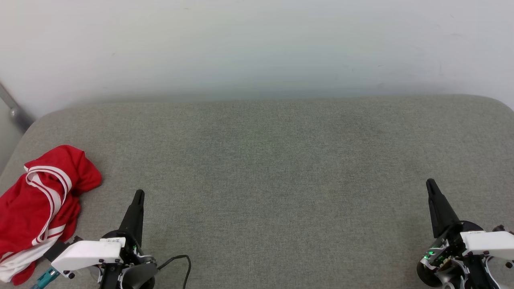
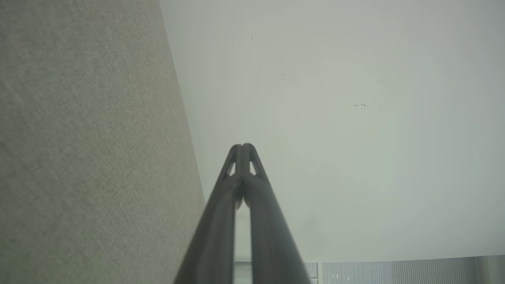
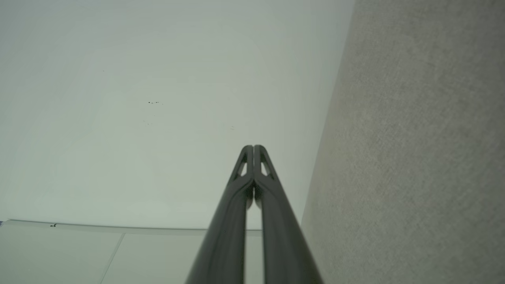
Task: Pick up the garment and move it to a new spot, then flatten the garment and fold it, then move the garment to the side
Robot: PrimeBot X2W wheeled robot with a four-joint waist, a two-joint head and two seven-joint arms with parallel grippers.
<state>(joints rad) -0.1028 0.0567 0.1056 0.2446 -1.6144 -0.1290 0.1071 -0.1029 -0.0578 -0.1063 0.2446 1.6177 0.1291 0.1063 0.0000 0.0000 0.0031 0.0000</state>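
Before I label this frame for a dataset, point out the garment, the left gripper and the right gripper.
garment [image 1: 20, 212]: head view, on its red body fabric.
left gripper [image 1: 138, 195]: head view, at its shut fingertips.
right gripper [image 1: 430, 183]: head view, at its shut fingertips.

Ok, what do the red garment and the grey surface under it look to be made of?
The garment looks like soft knit fabric, matte: it lies crumpled in loose folds, with striped trim. The grey surface seems to be a woven, padded upholstery, matte: fine flecked weave, rounded corners; the padding is a guess.
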